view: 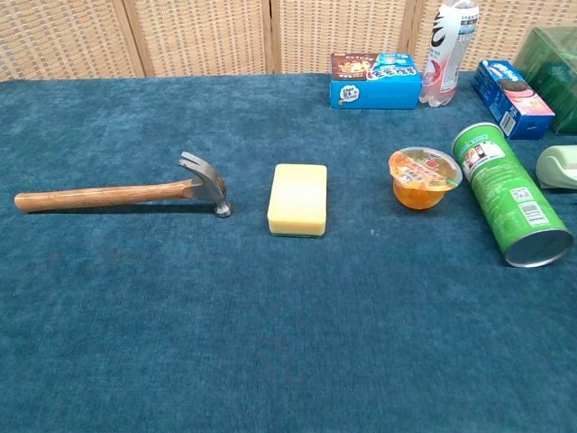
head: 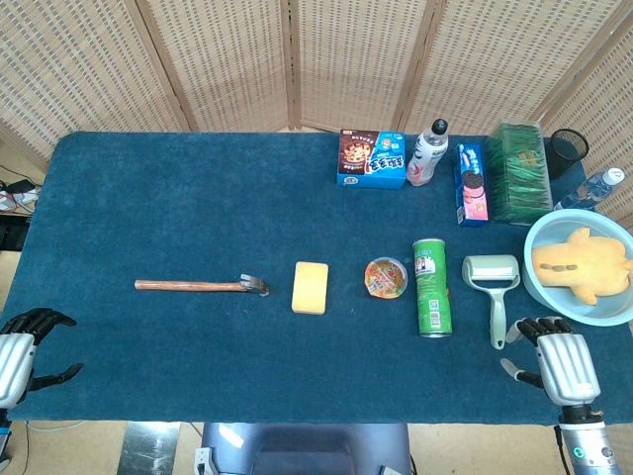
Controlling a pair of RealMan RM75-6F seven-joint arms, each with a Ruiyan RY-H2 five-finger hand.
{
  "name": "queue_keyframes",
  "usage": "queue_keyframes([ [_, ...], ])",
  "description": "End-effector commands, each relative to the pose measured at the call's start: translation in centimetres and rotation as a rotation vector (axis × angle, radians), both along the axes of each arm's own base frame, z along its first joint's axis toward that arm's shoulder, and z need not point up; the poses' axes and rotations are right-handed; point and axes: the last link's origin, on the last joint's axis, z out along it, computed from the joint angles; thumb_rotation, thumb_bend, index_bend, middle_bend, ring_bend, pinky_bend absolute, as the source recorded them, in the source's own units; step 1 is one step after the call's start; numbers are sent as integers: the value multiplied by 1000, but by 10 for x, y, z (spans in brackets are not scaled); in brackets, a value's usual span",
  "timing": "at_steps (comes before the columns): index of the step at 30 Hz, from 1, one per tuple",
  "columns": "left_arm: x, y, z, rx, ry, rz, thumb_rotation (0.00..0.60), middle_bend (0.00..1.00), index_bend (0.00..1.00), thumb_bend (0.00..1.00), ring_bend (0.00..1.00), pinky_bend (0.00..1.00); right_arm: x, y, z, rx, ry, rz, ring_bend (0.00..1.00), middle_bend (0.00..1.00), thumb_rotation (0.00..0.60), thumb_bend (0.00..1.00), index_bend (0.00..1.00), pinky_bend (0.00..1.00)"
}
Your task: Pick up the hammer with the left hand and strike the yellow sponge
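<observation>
A hammer (head: 203,286) (view: 126,192) with a wooden handle lies flat on the blue table, its metal head pointing right. Just to the right of the head sits the yellow sponge (head: 311,287) (view: 298,198). My left hand (head: 22,355) hovers at the table's front left corner, well away from the hammer, fingers apart and holding nothing. My right hand (head: 556,358) hovers at the front right edge, also empty with fingers apart. Neither hand appears in the chest view.
Right of the sponge are a jelly cup (head: 386,277), a lying green can (head: 431,287) and a lint roller (head: 493,285). A bowl (head: 554,297) holds a yellow toy. Snack boxes (head: 372,158), a bottle (head: 428,153) and a green pack (head: 521,170) line the back.
</observation>
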Motion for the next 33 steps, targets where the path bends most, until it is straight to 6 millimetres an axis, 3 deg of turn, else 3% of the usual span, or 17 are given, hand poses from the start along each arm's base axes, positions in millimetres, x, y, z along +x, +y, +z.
queue_keyframes([
  [1,-1,-1,0,-1,1,3,600,326,346,159,200,198,-1,0,-2,7,-3,0,479,527,600,144,536,348],
  [15,3,5,8,-37,32,-4,600,325,346,178,200,198,-1,7,5,-22,-9,12,479,527,600,144,536,348],
  [19,13,23,8,-66,74,-63,600,326,345,315,252,260,-1,10,7,-24,-10,12,479,527,600,144,537,348],
  [22,25,43,9,-86,109,-129,600,326,345,353,274,297,-3,13,10,-37,-4,7,479,527,600,144,537,348],
  [27,46,77,0,-160,197,-219,600,326,345,350,273,297,-6,18,15,-58,-5,-5,479,526,600,144,537,348],
  [33,63,110,-23,-267,230,-249,600,326,345,238,274,298,-10,19,19,-67,0,-17,479,527,600,143,537,349],
])
